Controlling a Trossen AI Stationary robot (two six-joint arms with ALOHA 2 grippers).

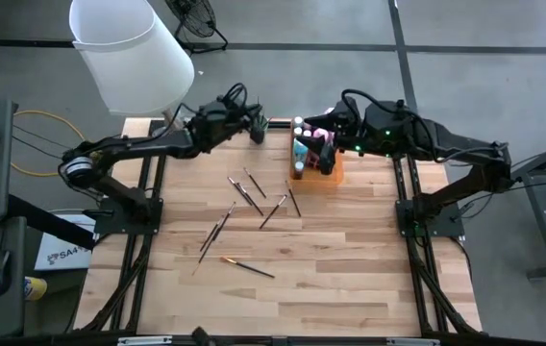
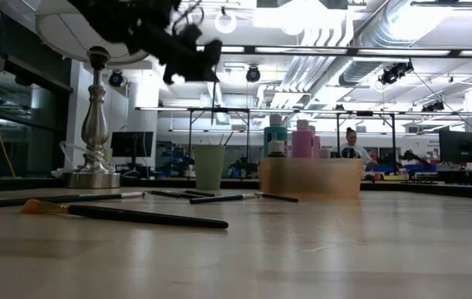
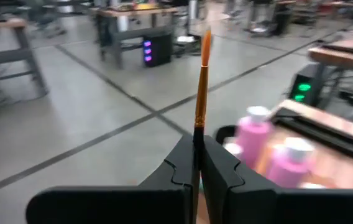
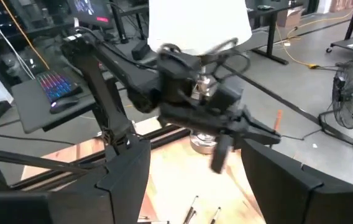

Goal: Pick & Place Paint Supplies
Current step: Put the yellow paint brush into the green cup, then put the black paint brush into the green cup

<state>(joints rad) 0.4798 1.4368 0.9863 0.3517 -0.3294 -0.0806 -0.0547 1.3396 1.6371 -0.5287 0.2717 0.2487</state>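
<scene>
Left gripper (image 3: 196, 163): pressed together on an orange-tipped paintbrush (image 3: 201, 81), raised above the table's far edge.
Right gripper (image 4: 195, 180): spread, empty, over the bottle box (image 1: 317, 173).
Risk: thin brush could slip or tilt, missing the green cup (image 2: 208, 167).

white lampshade (image 1: 131, 55) (silver base (image 2: 95, 124)), floor fan (image 4: 349, 107)

Two black articulated arms of jointed tubular links, the left arm (image 1: 148, 146) and the right arm (image 1: 446, 144), each carry loose black cables looped over the wrist housing. The right arm shows small green indicator lights. Each gripper, as on the left gripper (image 3: 196, 163), ends in two flat, matte black angular fingers.
</scene>
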